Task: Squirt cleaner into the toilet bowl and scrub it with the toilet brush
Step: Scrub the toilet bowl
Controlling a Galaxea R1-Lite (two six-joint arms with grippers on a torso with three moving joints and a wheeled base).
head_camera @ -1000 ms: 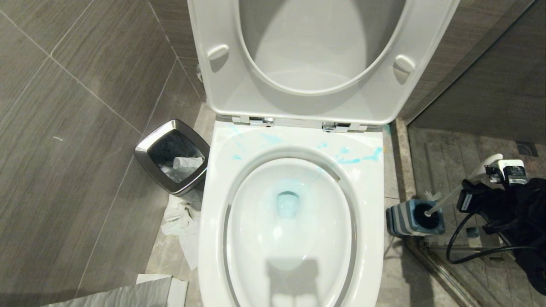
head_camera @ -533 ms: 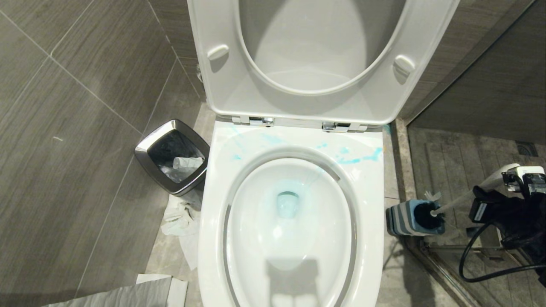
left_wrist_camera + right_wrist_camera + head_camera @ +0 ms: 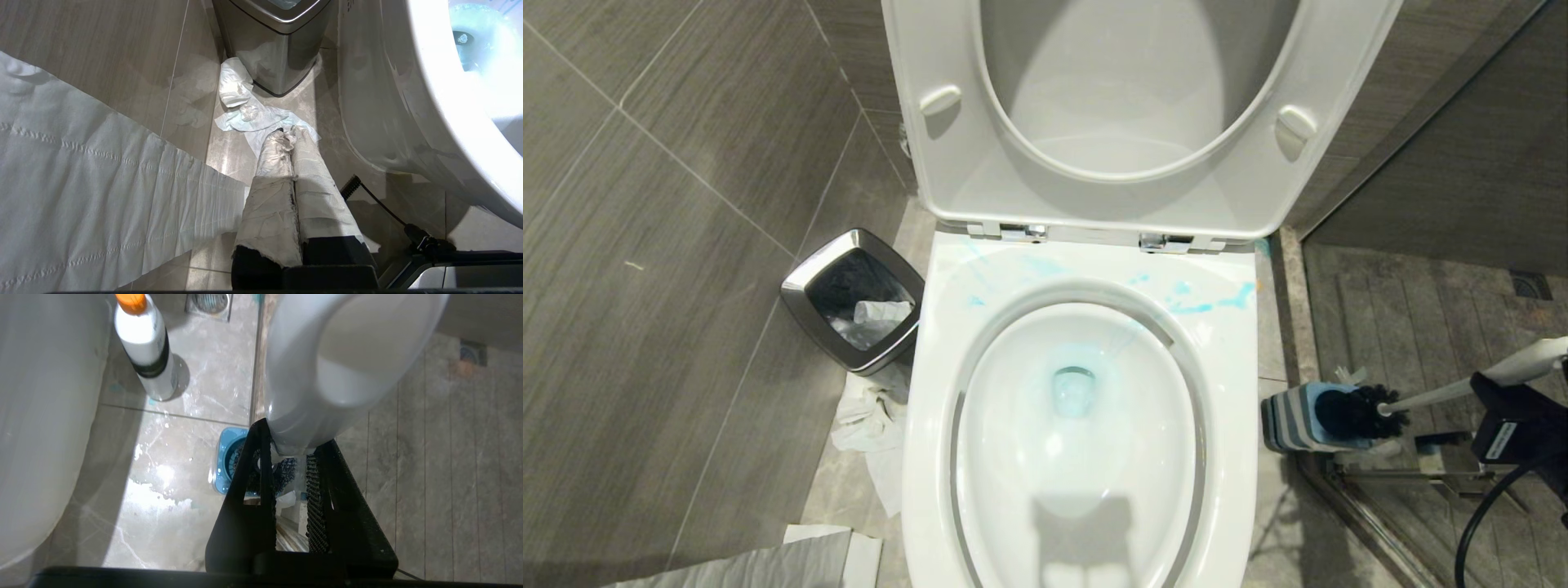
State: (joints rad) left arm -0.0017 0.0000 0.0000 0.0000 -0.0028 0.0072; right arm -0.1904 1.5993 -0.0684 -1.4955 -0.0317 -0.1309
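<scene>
The toilet bowl (image 3: 1086, 457) stands open, its seat and lid raised, with pale blue water at the drain and blue streaks on the back rim. To its right, my right gripper (image 3: 1499, 382) (image 3: 292, 441) is shut on the white handle (image 3: 351, 355) of the toilet brush. The dark brush head (image 3: 1360, 411) hangs just over the top of the blue and grey striped holder (image 3: 1294, 423). The cleaner (image 3: 145, 347) stands upright on the floor beside the bowl's outer wall. My left gripper (image 3: 286, 134) is parked low beside the bowl, shut, its fingers wrapped in paper.
A steel-rimmed waste bin (image 3: 854, 298) stands left of the bowl, with crumpled paper (image 3: 870, 416) on the floor beside it. A long paper strip (image 3: 81, 196) hangs near the left arm. A stone threshold (image 3: 1290, 327) and a floor drain (image 3: 1531, 284) lie to the right.
My right gripper has drawn away to the right with the brush handle. The brush head has come up out of the holder and now shows above its rim.
</scene>
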